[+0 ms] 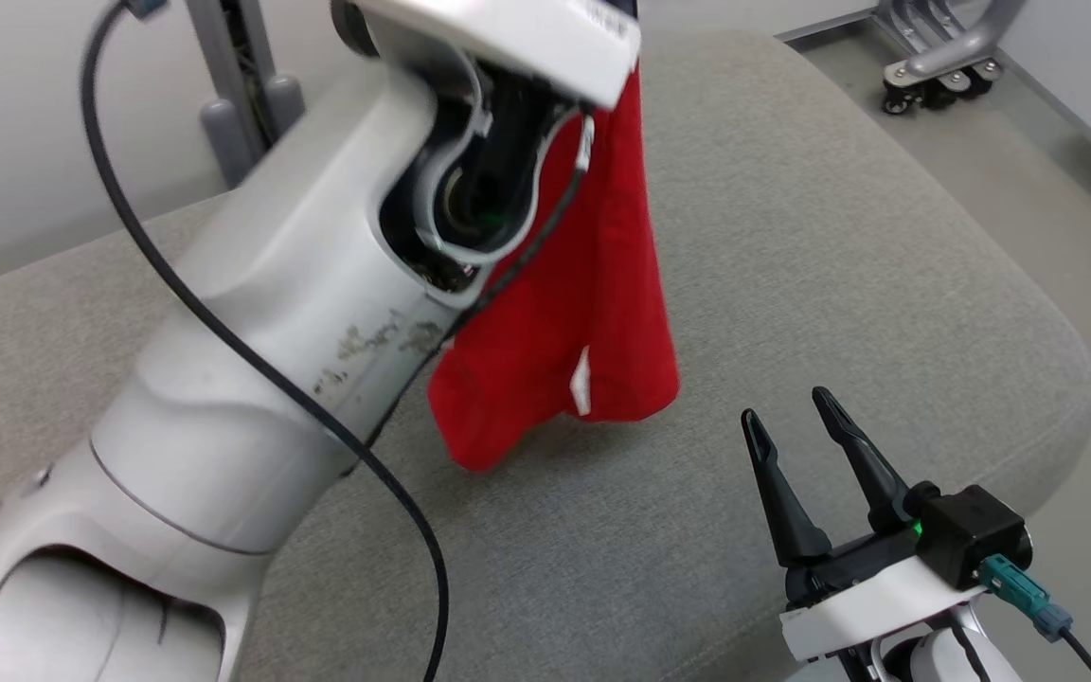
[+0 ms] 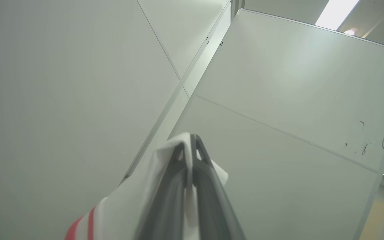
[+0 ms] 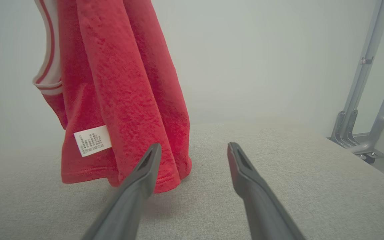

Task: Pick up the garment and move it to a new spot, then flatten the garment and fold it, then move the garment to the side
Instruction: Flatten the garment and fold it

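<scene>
Over the cushion (image 1: 839, 284), raised left gripper (image 2: 190, 146) clamps garment (image 1: 593, 313), perhaps trim (image 2: 128, 206); right gripper (image 1: 785, 405) spread.

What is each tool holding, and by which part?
Left tool is shut on the red garment, pinching its white striped trim; the rest hangs below. Right tool is open and holds nothing.

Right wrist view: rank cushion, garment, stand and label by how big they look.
Largest to smallest:
1. cushion
2. garment, cut off at the top edge, so really larger
3. stand, farther away, which shrinks it
4. label
</scene>
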